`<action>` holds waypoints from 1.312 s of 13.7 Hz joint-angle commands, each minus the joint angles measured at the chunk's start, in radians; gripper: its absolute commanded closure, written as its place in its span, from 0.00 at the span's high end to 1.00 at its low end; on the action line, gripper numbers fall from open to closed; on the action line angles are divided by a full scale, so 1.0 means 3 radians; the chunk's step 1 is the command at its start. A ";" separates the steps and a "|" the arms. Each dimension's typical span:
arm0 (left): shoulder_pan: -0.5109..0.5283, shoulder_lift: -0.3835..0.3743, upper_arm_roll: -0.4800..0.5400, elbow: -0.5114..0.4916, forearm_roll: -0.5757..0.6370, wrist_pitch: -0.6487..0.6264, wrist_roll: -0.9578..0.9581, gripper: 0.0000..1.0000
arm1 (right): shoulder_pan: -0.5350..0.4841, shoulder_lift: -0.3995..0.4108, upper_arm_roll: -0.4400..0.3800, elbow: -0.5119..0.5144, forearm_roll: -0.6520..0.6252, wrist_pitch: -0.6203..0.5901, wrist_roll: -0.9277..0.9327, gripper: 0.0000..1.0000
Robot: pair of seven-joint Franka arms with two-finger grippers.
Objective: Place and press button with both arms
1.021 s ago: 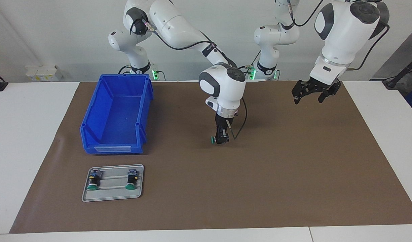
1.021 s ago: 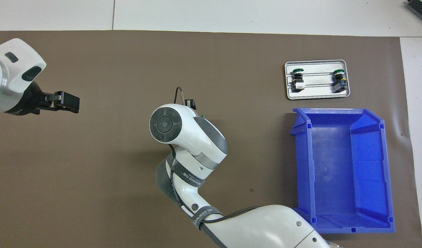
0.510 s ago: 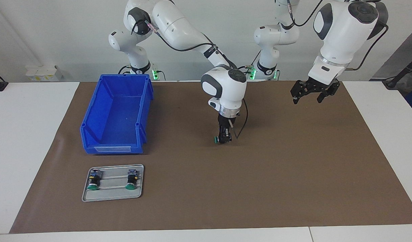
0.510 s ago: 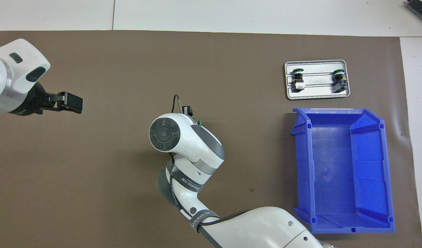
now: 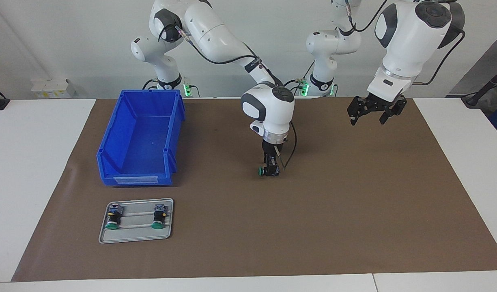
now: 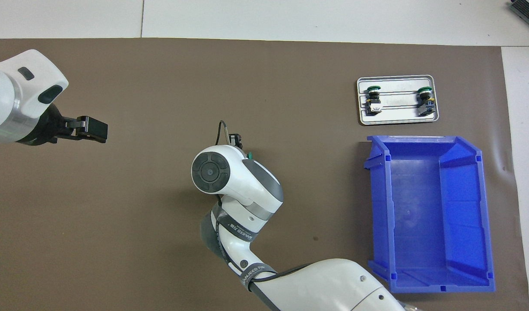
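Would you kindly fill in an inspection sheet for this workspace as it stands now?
Surface: brown mat over a white table, flat.
Job's things: button low at mid-mat under the right gripper, green cap sideways; whether it rests on the mat cannot be told. Two spare buttons lie apart on a grey tray.
Clutter: blue bin, nearer the robots than the tray, nothing seen inside.
Grippers: right gripper around the button. Left gripper open, raised over the mat toward the left arm's end, waiting.
Cables: thin black cable looping beside the right wrist.
Surroundings: white wall; green lights at both bases.
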 commanded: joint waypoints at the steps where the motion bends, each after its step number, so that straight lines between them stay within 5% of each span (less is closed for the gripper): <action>1: -0.0089 -0.0067 0.0012 -0.0108 0.0051 0.0230 0.0053 1.00 | -0.0167 -0.0257 0.0009 -0.0100 -0.0061 0.0054 -0.0235 1.00; 7: -0.0370 -0.0001 -0.0004 -0.0277 -0.0137 0.0721 0.0559 1.00 | -0.0831 -0.1131 0.0019 -0.0575 0.0276 -0.0078 -0.2043 1.00; 11: -0.0691 0.0336 -0.0009 -0.0277 -0.0317 0.1207 0.1023 1.00 | -0.1383 -0.1402 0.0019 -0.0580 0.0577 -0.0640 -0.4134 1.00; 18: -0.1090 0.0750 -0.0009 -0.0369 -0.0516 0.1835 0.2313 0.98 | -0.2304 -0.1929 0.0014 -0.0575 0.0660 -0.1632 -0.6601 1.00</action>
